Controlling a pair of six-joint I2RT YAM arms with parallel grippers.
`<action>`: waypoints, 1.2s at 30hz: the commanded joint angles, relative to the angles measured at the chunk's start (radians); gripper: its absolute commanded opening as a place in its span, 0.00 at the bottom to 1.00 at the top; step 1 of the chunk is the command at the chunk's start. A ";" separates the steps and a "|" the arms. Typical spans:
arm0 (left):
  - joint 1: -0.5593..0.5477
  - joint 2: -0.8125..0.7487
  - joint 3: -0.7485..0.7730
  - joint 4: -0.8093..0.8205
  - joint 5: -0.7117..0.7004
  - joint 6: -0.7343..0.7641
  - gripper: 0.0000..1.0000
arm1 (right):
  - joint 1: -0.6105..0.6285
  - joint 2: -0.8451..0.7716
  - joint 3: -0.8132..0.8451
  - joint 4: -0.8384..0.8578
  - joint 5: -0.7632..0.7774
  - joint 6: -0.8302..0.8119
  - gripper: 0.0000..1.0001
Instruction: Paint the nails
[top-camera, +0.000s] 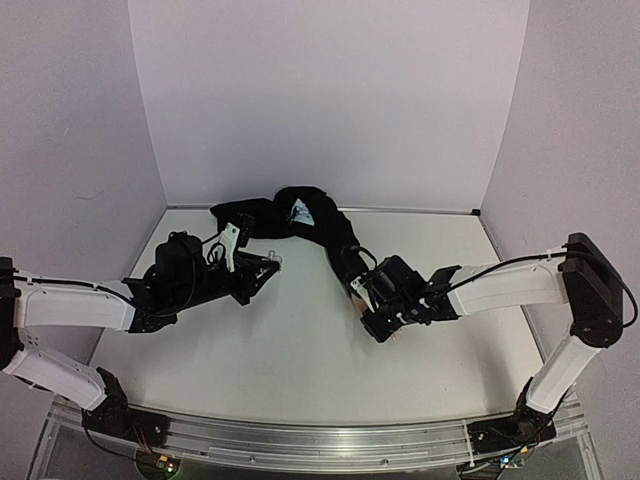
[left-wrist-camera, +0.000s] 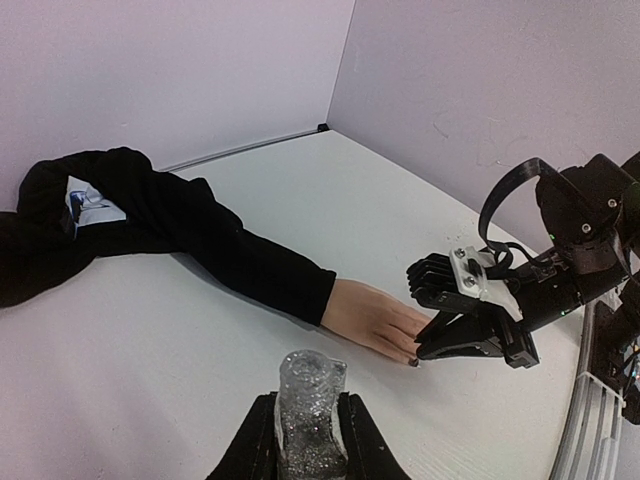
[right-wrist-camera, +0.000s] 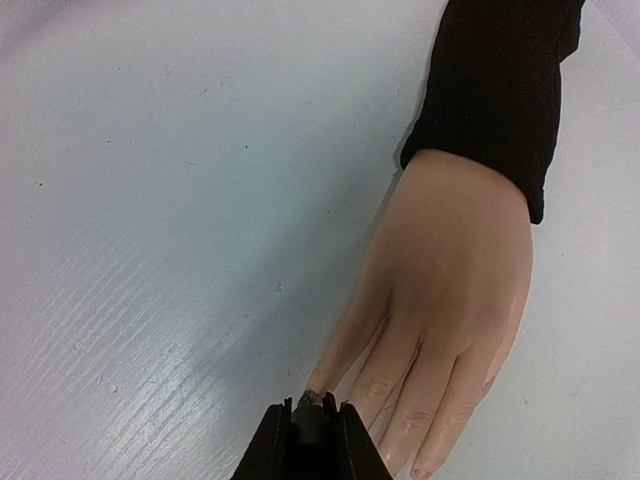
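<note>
The skin-coloured mannequin hand (right-wrist-camera: 450, 280) lies flat, palm down, in a black sleeve (right-wrist-camera: 500, 90). My right gripper (right-wrist-camera: 312, 435) is shut on a small black brush cap (right-wrist-camera: 312, 428), its tip at the end of the outermost finger. That fingertip looks dark in the left wrist view (left-wrist-camera: 412, 361). One pale nail (right-wrist-camera: 421, 472) shows at the bottom edge; the other nails are hidden. My left gripper (left-wrist-camera: 307, 435) is shut on an open clear bottle of glitter polish (left-wrist-camera: 310, 395), held upright to the left of the hand (left-wrist-camera: 372, 315). Both grippers, left (top-camera: 262, 268) and right (top-camera: 372, 312), show in the top view.
The black sleeve (top-camera: 310, 225) runs back to a bunched heap near the rear wall, with a white label (top-camera: 300, 212) on it. Pale walls close the table on three sides. A metal rail (top-camera: 320, 440) runs along the near edge.
</note>
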 joint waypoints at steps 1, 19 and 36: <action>-0.001 -0.034 0.003 0.023 0.001 0.001 0.00 | 0.004 0.022 0.034 0.012 0.027 0.000 0.00; -0.001 -0.046 -0.003 0.025 -0.001 -0.001 0.00 | 0.004 -0.006 -0.001 0.002 0.016 0.014 0.00; -0.001 -0.048 -0.002 0.025 0.002 -0.004 0.00 | 0.005 -0.036 -0.026 -0.004 0.010 0.015 0.00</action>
